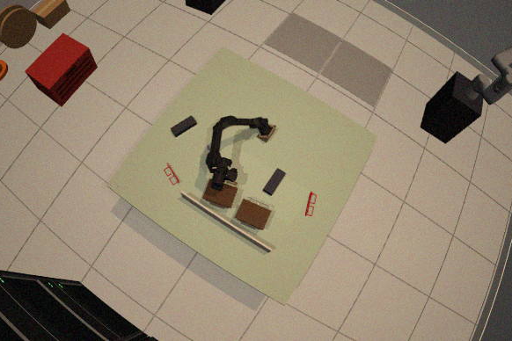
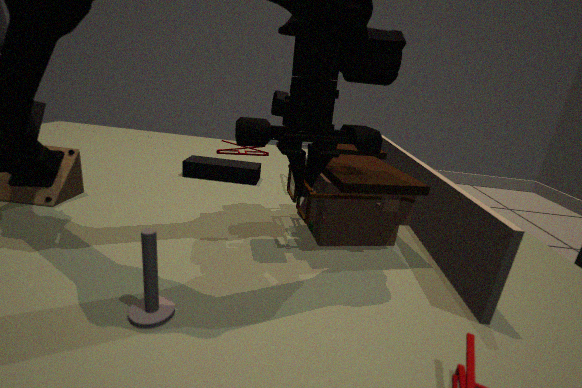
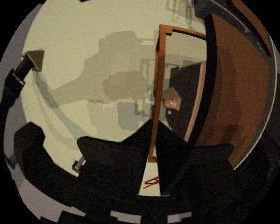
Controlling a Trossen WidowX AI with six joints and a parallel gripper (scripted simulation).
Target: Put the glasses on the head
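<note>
The tortoiseshell glasses (image 2: 331,195) (image 3: 160,75) are held at the front by my gripper (image 2: 303,192) (image 3: 153,123), which is shut on them. The near display head (image 1: 221,196) (image 2: 356,220) (image 3: 241,85) has a brown flat top, and no green spot can be made out on its face. The glasses' front stands before that face, around the nose (image 3: 172,102), and one temple runs back along the head's side just under the top. Contact at nose and ears cannot be told. The far temple is mostly hidden. The other display head (image 1: 253,214) (image 2: 348,147) stands beside, wearing clear-looking frames.
A long low wall (image 1: 225,221) (image 2: 461,225) stands behind both heads. A grey peg on a round foot (image 2: 151,275) stands in front. Dark blocks (image 1: 274,181) (image 1: 184,126) and red glasses (image 1: 310,204) (image 1: 171,174) lie around the mat.
</note>
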